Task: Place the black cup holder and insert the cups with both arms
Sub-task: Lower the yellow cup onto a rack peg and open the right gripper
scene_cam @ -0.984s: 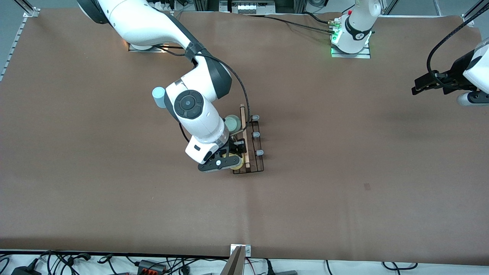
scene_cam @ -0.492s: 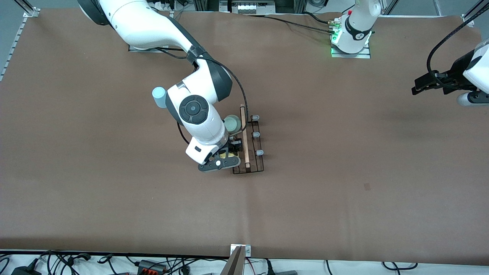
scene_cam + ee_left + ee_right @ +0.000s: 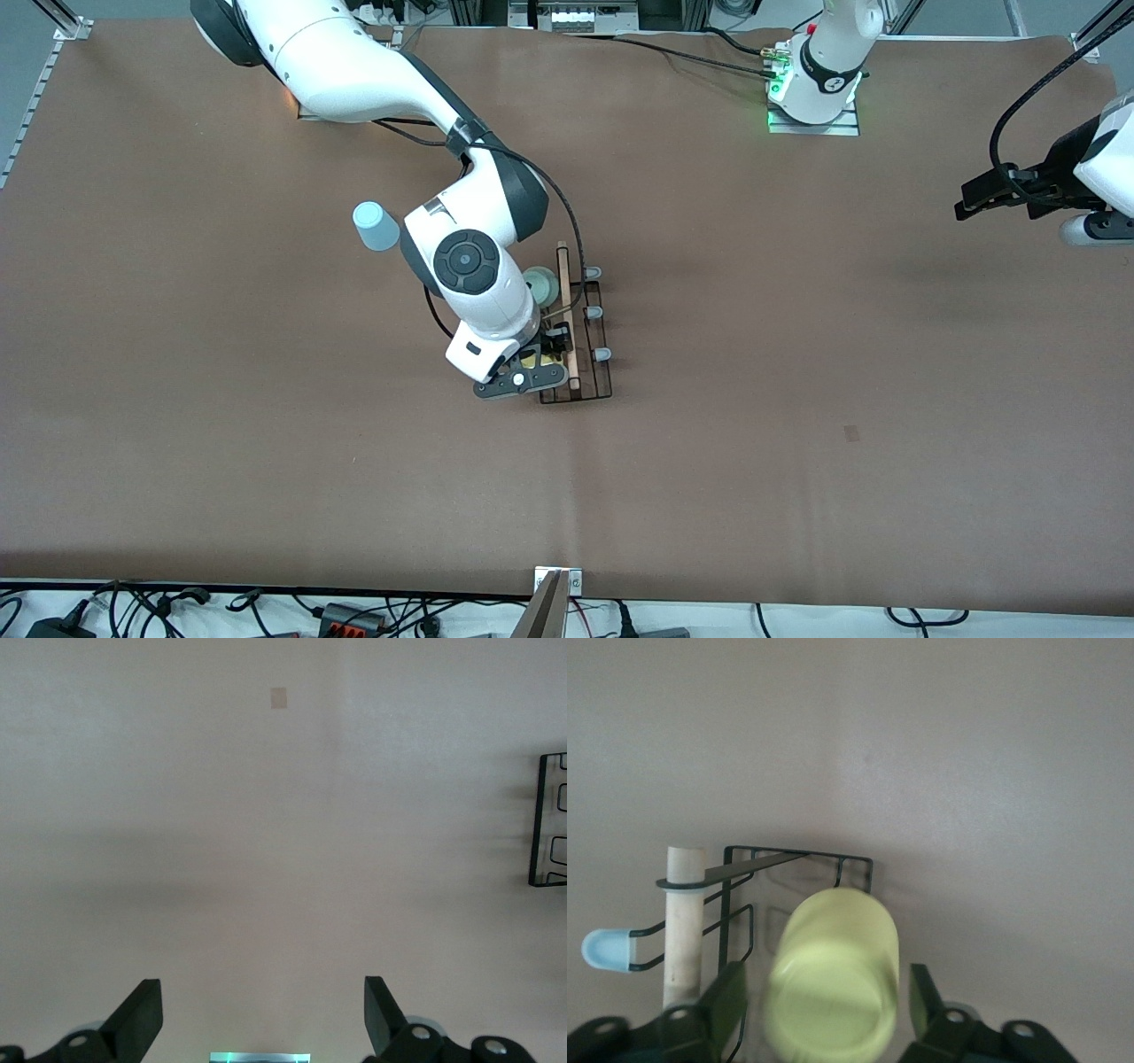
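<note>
The black cup holder lies mid-table, with its wooden rod and grey-capped pegs. A mint green cup sits on its row of pegs toward the right arm's end. My right gripper is low over that row, open. The yellow cup lies between its fingers with a gap on each side, over the holder's wire; it barely shows in the front view. The light blue cup stands upside down on the table. My left gripper waits open and empty.
The brown table spreads wide around the holder. The left wrist view shows my left gripper over bare table, with the holder's end at the picture's edge. Cables lie along the edge nearest the front camera.
My right arm has shifted slightly toward the holder, uncovering the light blue cup. Less of the yellow cup shows under the gripper. The left arm has not moved.
</note>
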`<state>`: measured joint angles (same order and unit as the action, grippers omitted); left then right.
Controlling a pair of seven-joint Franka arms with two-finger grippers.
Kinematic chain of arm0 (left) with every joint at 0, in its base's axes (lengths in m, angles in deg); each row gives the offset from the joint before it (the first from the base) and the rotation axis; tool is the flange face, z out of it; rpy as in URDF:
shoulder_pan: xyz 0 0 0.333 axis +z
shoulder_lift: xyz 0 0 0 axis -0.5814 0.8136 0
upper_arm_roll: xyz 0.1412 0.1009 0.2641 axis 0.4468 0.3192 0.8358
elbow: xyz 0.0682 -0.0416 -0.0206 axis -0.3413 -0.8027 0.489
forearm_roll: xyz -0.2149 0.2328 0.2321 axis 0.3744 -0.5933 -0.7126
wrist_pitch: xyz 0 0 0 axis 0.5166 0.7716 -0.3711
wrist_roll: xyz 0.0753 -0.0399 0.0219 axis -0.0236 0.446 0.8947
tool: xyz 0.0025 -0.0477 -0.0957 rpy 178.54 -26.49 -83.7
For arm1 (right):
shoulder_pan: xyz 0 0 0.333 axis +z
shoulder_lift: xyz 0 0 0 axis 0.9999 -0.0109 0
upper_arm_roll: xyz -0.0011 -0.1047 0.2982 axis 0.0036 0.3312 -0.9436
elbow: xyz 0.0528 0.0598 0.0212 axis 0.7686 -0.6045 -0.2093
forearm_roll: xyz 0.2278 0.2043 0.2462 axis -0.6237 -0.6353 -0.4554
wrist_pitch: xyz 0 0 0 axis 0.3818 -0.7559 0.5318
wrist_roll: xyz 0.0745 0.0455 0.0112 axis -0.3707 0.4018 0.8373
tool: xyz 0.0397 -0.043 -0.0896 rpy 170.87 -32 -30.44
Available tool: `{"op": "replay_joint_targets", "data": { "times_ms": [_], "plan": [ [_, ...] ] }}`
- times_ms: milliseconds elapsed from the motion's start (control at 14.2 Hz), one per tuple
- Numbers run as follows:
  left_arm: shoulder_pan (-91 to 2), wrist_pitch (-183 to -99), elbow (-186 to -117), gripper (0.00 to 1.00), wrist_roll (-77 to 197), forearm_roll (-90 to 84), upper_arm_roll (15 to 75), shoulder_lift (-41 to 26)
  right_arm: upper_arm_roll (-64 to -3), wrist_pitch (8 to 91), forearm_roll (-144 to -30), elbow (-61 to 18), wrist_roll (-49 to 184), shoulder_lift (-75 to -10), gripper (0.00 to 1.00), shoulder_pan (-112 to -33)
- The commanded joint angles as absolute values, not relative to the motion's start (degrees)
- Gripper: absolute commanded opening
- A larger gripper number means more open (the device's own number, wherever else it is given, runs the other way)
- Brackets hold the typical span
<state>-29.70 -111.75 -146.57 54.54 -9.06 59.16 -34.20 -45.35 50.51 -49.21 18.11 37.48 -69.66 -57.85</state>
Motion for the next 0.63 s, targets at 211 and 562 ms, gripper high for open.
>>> {"op": "replay_joint_targets", "data": {
  "times_ms": [211, 562],
  "plan": [
    [-29.7, -111.1, -145.3, 1.0, 54.5, -9.8, 59.0, -33.7, -45.4, 36.3, -49.0, 19.0, 37.5, -58.7, 1.0, -65.8],
    [-29.7, -111.1, -145.3, 1.0, 54.5, -9.9, 59.0, -33.6, -45.2, 27.8, -48.4, 19.1, 37.8, -53.2, 1.0, -76.0]
  ]
}}
